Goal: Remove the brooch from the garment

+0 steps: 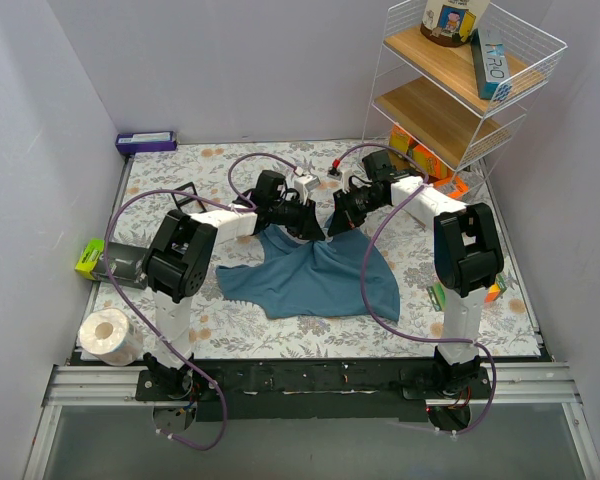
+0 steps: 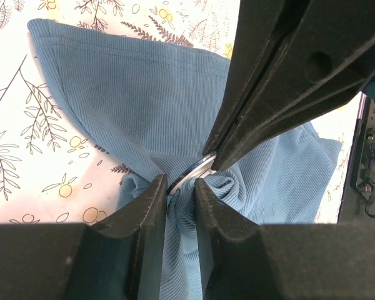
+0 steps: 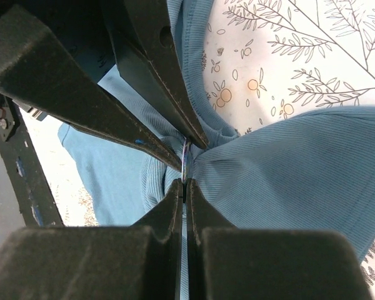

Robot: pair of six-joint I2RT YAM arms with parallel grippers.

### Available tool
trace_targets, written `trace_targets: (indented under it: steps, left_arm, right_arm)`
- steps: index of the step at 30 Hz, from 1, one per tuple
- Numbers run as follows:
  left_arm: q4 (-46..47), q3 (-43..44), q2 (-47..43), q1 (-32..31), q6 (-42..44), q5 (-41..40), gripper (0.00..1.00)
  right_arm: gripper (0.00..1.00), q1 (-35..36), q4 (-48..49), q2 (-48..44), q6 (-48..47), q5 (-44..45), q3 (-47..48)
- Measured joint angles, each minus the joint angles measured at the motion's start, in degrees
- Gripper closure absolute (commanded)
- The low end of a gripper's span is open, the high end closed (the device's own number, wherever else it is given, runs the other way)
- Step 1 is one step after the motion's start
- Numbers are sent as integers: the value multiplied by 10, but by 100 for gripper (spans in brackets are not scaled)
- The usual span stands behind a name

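Note:
The teal-blue garment point(image 1: 310, 280) lies on the floral table and is pulled up into a peak where both grippers meet. The brooch point(image 2: 189, 177) shows as a thin silvery disc, edge-on, at the top of that bunch. My left gripper point(image 2: 181, 184) is shut on a fold of the garment point(image 2: 131, 106) just under the brooch. My right gripper point(image 3: 184, 182) is shut on the rim of the brooch point(image 3: 185, 156), with the garment point(image 3: 287, 169) spreading away to the right. In the top view the left gripper point(image 1: 315, 232) and right gripper point(image 1: 338, 222) almost touch tip to tip.
A white wire shelf point(image 1: 460, 90) with boxes stands at the back right, orange packs point(image 1: 420, 155) at its foot. A paper roll point(image 1: 110, 337) and a green box point(image 1: 88, 258) sit at the left edge. A purple box point(image 1: 146, 141) lies by the back wall.

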Motion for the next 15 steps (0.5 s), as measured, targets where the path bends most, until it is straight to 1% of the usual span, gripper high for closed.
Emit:
trace_targets:
  steps: [5, 7, 8, 15]
  left_arm:
    - [-1, 5, 7, -6, -15, -15, 94]
    - [-4, 5, 7, -8, -20, -22, 96]
    - [-5, 6, 7, -8, -24, -26, 100]
    - [-17, 20, 18, -11, -48, -49, 99]
  right_arm:
    - [99, 3, 0, 0, -15, 14, 0]
    - [99, 5, -1, -1, -21, 18, 0]
    - [99, 6, -1, -1, -25, 20, 0]
    - [99, 16, 0, -2, -51, 48, 3]
